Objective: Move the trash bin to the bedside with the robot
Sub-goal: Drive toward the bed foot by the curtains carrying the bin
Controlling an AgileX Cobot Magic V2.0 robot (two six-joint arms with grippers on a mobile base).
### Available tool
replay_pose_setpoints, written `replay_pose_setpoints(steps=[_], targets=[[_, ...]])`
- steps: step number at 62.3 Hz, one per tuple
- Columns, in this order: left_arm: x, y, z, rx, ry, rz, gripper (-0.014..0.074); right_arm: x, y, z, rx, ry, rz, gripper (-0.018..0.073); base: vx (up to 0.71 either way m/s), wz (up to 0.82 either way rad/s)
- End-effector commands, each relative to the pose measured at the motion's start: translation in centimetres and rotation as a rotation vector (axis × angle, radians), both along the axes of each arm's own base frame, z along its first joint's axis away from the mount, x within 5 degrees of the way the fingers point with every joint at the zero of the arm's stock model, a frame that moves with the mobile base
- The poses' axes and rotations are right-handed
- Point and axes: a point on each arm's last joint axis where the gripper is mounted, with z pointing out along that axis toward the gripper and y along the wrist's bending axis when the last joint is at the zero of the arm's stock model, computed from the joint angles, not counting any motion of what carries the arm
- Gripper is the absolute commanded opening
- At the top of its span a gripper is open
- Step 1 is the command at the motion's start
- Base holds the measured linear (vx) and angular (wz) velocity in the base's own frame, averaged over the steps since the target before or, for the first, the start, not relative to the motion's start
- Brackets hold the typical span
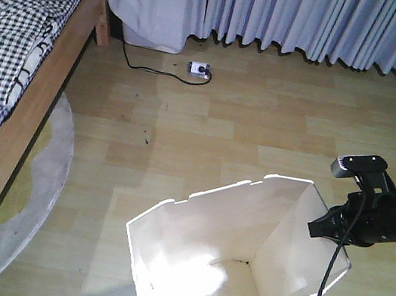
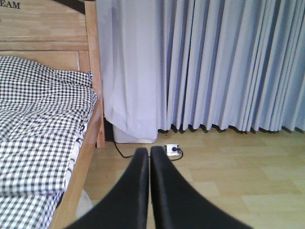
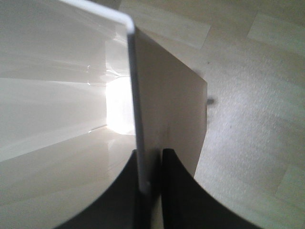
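The white trash bin (image 1: pixel 196 247) is held up off the wooden floor in the lower middle of the front view, open top up, cream inside. My right gripper (image 1: pixel 316 228) is shut on the bin's right rim; in the right wrist view one finger sits inside and one outside the thin wall (image 3: pixel 143 143), with the gripper (image 3: pixel 150 167) clamped on it. The bedside (image 1: pixel 32 111), a light wooden frame with checked bedding, runs along the left, apart from the bin. My left gripper (image 2: pixel 149 157) is shut with nothing in it, pointing at the curtain and floor.
A grey round rug (image 1: pixel 41 189) lies beside the bed frame. A white power strip (image 1: pixel 199 69) with a black cable lies near the curtain (image 1: pixel 320 20). A white box (image 2: pixel 135 136) stands under the curtain by the bed's corner post.
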Motion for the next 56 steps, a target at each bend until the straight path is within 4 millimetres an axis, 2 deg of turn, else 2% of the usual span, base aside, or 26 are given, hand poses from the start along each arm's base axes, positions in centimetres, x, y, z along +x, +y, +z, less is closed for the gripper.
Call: replay_pose_setpoints(steps=[1, 56], targets=[[0.06, -0.04, -0.17, -0.014, -0.060, -0.007, -0.0006, 0.58, 0.81, 2.24, 0.131, -0.025, -0.063, -0.0006, 0.40, 0.01], [0.06, -0.04, -0.17, -0.014, -0.060, -0.007, -0.0006, 0.58, 0.81, 2.24, 0.130, -0.025, -0.063, -0.0006, 0.37, 0.02]])
